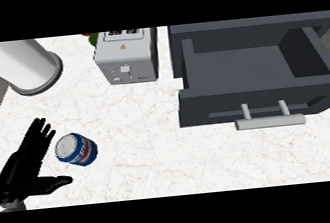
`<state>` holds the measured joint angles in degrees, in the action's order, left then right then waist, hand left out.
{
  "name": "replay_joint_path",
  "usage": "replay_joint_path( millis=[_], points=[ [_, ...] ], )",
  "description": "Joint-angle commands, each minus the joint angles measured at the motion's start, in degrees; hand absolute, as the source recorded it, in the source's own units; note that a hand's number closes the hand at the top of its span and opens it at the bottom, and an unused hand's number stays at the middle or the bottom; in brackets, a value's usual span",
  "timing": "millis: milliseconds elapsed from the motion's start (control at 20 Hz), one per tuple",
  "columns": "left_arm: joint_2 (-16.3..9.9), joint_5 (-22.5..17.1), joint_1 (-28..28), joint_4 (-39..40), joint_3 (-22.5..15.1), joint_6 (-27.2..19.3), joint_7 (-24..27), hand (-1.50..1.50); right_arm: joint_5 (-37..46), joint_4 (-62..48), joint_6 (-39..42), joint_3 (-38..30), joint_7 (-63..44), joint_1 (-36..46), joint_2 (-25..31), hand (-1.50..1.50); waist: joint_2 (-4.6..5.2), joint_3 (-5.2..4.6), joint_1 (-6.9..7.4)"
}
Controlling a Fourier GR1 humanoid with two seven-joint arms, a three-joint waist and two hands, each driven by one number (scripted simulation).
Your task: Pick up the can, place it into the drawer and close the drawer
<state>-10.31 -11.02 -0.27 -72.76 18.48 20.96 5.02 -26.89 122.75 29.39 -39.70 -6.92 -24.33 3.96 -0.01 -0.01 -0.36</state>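
One can [76,149]; its label print is unreadable.

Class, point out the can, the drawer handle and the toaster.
can [76,149]: head view, on its side wall.
drawer handle [270,121]: head view, middle of the bar.
toaster [126,62]: head view, on its top face.

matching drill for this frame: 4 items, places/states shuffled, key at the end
Things:
1. can
2. drawer
3. toaster
4. left hand

Places or states:
A. pulled open, nothing visible inside
B. lower left, fingers straight, open
C. on the counter beside the open hand
D. at the back, left of the drawer

Pairs: 1-C, 2-A, 3-D, 4-B
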Motion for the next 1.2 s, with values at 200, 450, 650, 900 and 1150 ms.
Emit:
replay_joint_path(
  millis=[200, 450, 650, 900, 1150],
  points=[
    [-4.41, 4.25, -7.7, 22.05, 1.01, 3.34, 12.99, -1.5, -1.69, 4.01, -0.56, -1.21, -3.94, 0.59, -0.82, -1.5, 0.08, -0.05, -0.31],
    [-4.54, 2.65, -7.96, 27.76, 1.69, 5.03, 15.51, -1.5, 0.57, 2.32, 1.27, -1.85, -2.78, 1.83, -1.27, -1.5, 0.04, -0.03, -0.09],
    [-2.79, 3.87, -7.44, 26.4, -0.8, 3.36, 15.26, -1.5, -0.39, 0.07, 3.44, -3.51, -2.51, 1.45, -1.74, -1.5, -0.02, 0.01, 0.04],
    [-2.9, 4.14, -14.76, 36.65, -0.15, 2.43, 18.34, -1.5, -5.85, 5.62, 2.82, -5.06, -7.14, -0.26, -1.71, -1.5, 0.01, -0.02, -0.25],
    [-3.84, 0.8, -14.74, 39.2, 1.55, 5.98, 18.74, -1.5, -6.53, 4.96, 1.96, -5.92, -8.53, 0.92, -1.63, -1.5, -0.01, -0.01, -0.1]
  ],
)
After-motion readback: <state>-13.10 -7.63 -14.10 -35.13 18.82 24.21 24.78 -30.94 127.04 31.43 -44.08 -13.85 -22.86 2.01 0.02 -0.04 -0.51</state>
